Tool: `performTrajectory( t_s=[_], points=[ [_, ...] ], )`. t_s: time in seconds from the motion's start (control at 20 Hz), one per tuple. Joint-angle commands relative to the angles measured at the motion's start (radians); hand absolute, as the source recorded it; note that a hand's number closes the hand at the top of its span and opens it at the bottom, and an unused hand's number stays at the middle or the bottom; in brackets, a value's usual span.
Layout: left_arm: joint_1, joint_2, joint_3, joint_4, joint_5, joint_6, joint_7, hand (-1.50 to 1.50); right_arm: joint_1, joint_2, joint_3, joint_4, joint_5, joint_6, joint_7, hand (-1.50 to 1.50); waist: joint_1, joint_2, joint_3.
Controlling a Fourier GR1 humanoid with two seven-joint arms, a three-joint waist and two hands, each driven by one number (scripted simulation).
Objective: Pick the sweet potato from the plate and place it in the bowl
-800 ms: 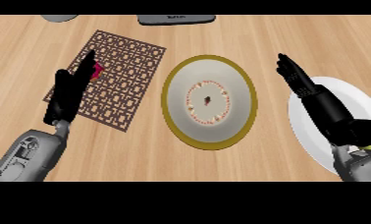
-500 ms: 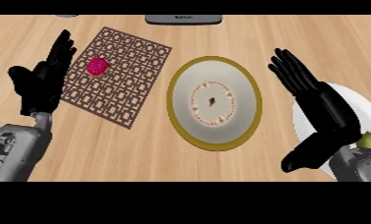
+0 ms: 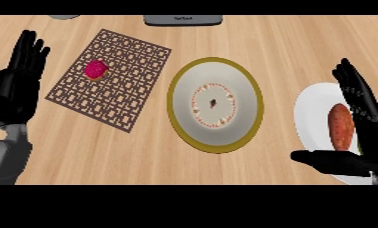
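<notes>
Sweet potato [image 3: 340, 126], orange, oblong, on round white plate [image 3: 308, 114], frame right; black right hand [image 3: 356, 94] open astride it; black left hand [image 3: 18, 79] open, frame left.

**Pale wood counter [image 3: 133, 157] under soft, even light**

Light wood from edge to edge, grain running front to back, with only faint shadows. Just to the right of the left fingers [image 3: 28, 52], a brown lattice mat [image 3: 125, 97] lying flat at a slant. Beyond those fingers, at the far edge, a grey rounded thing [image 3: 65, 16], mostly cut off. Far beyond and to the left of the right fingers [image 3: 351, 79], a flat dark grey appliance [image 3: 182, 20], lettering too small to read.
</notes>
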Motion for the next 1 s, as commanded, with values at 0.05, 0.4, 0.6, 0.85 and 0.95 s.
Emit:
performTrajectory(
  t_s=[0.05,0.4,0.6,0.85,0.95],
  points=[
    [-0.027,0.008,0.043,0.006,0.016,-0.020,-0.003,0.00,0.178,-0.102,-0.027,-0.167,0.135,-0.028,0.034,-1.50,-0.013,0.003,0.000],
    [0.019,0.026,0.086,0.027,0.036,-0.060,-0.042,0.00,0.217,-0.420,-0.335,-0.302,0.014,0.152,0.373,-1.50,-0.026,0.000,-0.003],
    [0.040,-0.011,0.045,-0.005,-0.004,-0.030,-0.056,0.00,0.282,-0.563,-0.362,-0.308,0.001,0.314,0.478,-1.50,-0.022,-0.001,-0.003],
    [-0.011,-0.017,0.033,0.010,-0.017,-0.025,-0.014,0.00,0.273,-0.666,-0.386,-0.286,-0.082,0.501,0.555,-1.50,-0.001,0.008,-0.001],
    [0.048,-0.001,0.059,-0.014,0.001,-0.052,-0.028,0.00,0.298,-0.704,-0.434,-0.251,-0.072,0.584,0.521,-1.50,0.002,0.005,0.000]
  ],
)
